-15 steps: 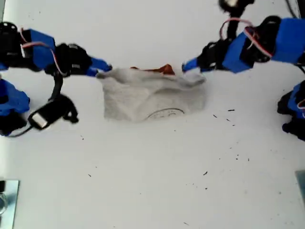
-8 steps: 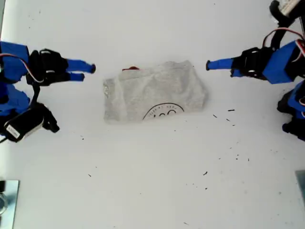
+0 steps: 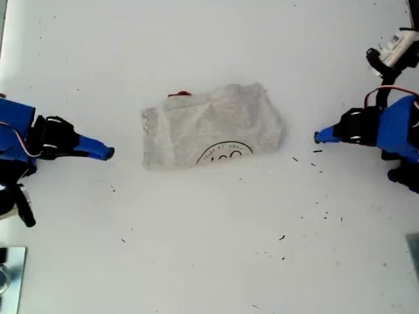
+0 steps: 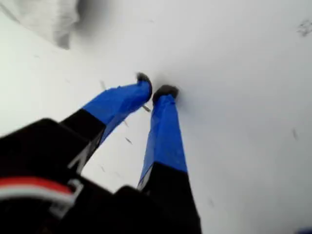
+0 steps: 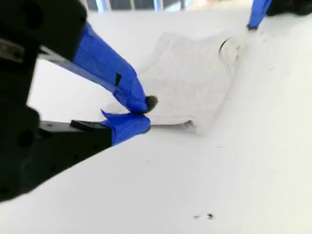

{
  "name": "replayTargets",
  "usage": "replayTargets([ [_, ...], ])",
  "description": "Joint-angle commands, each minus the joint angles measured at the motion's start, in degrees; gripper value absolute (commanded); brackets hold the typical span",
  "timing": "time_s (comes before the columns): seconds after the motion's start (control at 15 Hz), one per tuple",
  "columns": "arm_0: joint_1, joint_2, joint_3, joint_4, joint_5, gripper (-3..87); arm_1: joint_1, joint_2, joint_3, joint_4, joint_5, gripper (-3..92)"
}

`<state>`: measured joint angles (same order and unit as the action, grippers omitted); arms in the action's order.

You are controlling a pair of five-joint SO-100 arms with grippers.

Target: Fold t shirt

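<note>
The t shirt (image 3: 213,124) lies as a folded grey bundle on the white table, its dark circular print (image 3: 226,154) at the near edge and a sliver of rust-orange (image 3: 180,95) at the far edge. My first gripper (image 3: 319,137) is shut on nothing, off the shirt on the exterior view's right; its wrist view shows the fingertips (image 4: 165,91) nearly together over bare table, with a shirt corner (image 4: 48,17) apart from them. My second gripper (image 3: 108,154) is shut and empty on the exterior view's left, a short gap from the shirt (image 5: 195,83); its tips (image 5: 144,112) meet.
Small dark specks (image 3: 317,152) dot the table near my first gripper and toward the front. A metal piece (image 3: 8,275) sits at the exterior view's bottom left corner. A white connector and cables (image 3: 393,49) hang at the exterior view's upper right.
Both grippers let go of the shirt's far edge, drew outward to the exterior view's two sides and came nearer. The shirt settled flat into its folded shape.
</note>
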<state>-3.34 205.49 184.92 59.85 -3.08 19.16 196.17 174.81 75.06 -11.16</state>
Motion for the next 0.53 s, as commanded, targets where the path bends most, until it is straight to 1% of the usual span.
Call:
replayTargets([
  [0.0,5.8,0.8,0.4,0.1,1.7,8.8,0.4,4.0,3.6,0.4,-20.6,3.8],
  [0.07,7.6,0.8,0.4,0.1,1.7,9.3,1.1,4.1,3.3,1.0,-34.4,3.8],
  [0.2,9.8,0.8,0.4,0.0,1.7,9.4,1.1,4.1,3.3,1.3,-33.5,3.8],
  [0.47,10.2,0.8,0.4,0.0,1.7,9.5,1.1,4.1,3.3,1.3,-33.5,3.8],
])
